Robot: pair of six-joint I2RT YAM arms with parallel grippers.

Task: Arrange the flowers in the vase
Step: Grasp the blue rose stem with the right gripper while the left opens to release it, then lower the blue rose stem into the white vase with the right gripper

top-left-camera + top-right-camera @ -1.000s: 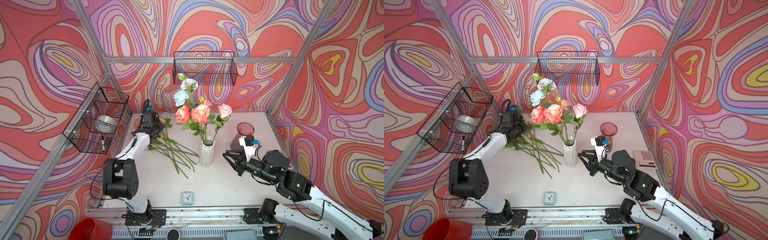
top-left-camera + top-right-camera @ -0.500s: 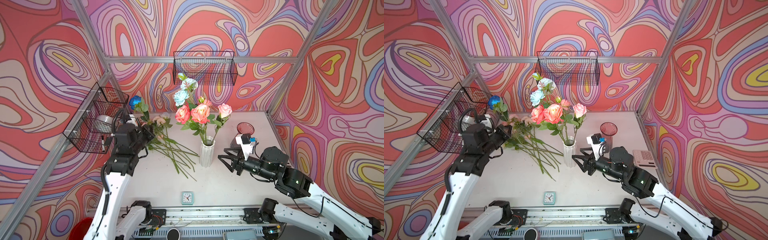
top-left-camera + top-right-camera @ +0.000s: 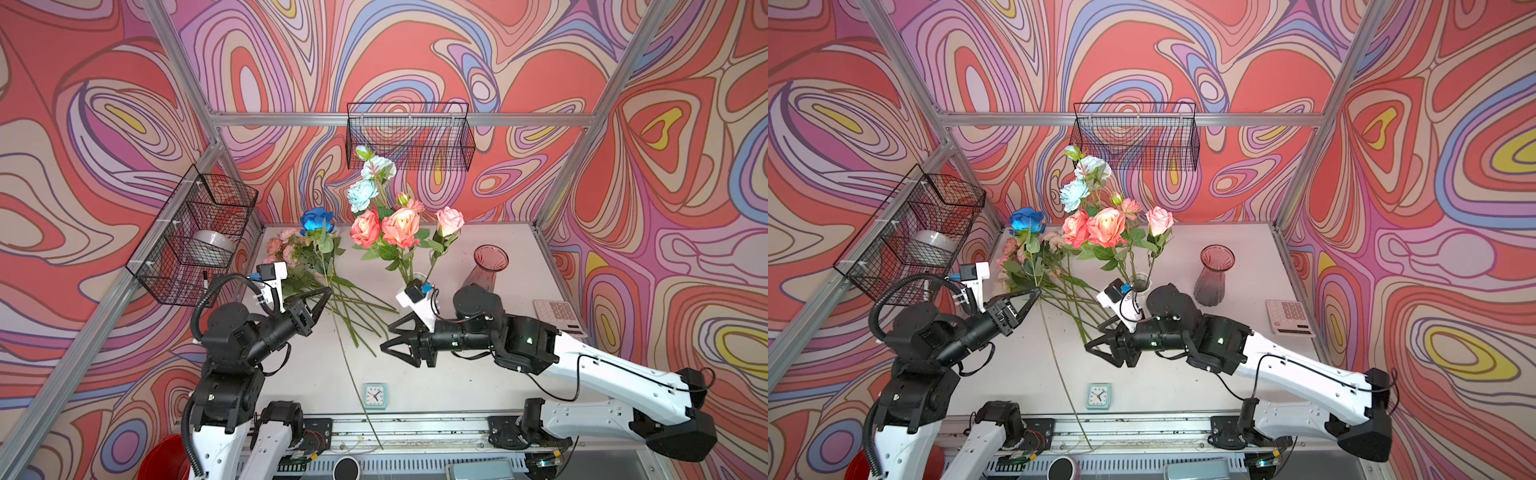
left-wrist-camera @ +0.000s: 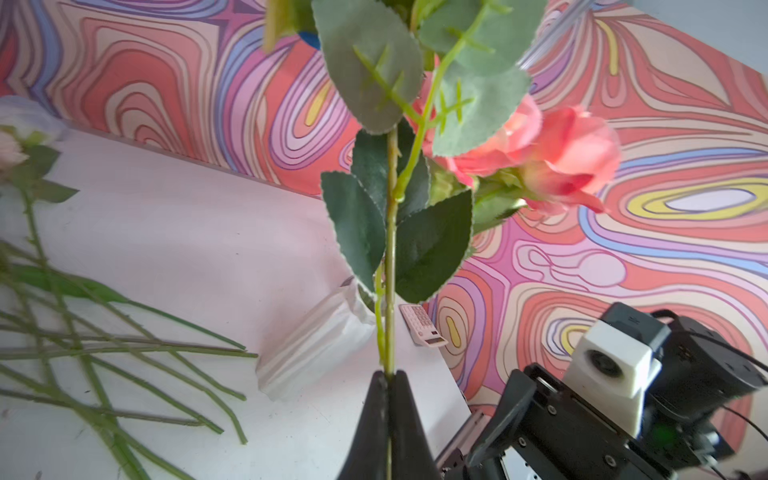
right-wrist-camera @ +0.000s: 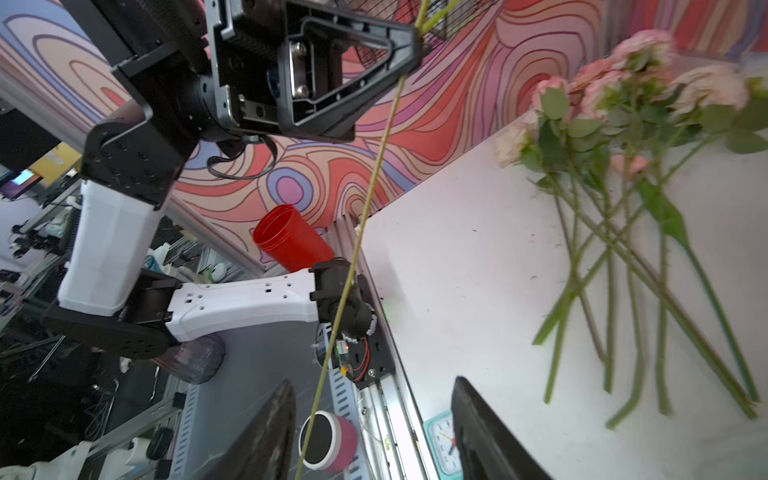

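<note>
1. While the left gripper (image 3: 328, 291) hangs above the table (image 3: 449, 390), its jaws are pressed together on the stem of the deep blue rose (image 3: 317, 220). The left wrist view shows the fingertips (image 4: 370, 424) tight on the green stalk.
2. And the rose is up in the air! Its bloom sits high at the back left, above the pile. Its long thin stem trails down from the grip to the front edge of the table, passing just left of the small clock (image 3: 375, 395).
3. Over to the right gripper (image 3: 385, 338): jaws well apart, nothing in them. It points left at that hanging stem, with its tips near the stem but clear of it in both top views. In the right wrist view the stem crosses between the two dark fingers (image 5: 262, 440).
4. Mid-table stands the white ribbed vase (image 4: 316, 345), mostly hidden behind the right wrist camera in both top views. It already holds a bunch: peach roses (image 3: 399, 226), a pink rose (image 3: 449, 219), a pale blue bloom (image 3: 360, 195) and a white bloom (image 3: 378, 168) on top.
5. At the back left, the loose flowers (image 3: 286, 249) lie flat on the table, stems fanned toward the middle.
6. A dark pink glass vase (image 3: 488, 270) stands upright to the right of the white one, and a calculator (image 3: 557, 316) lies near the right edge.
</note>
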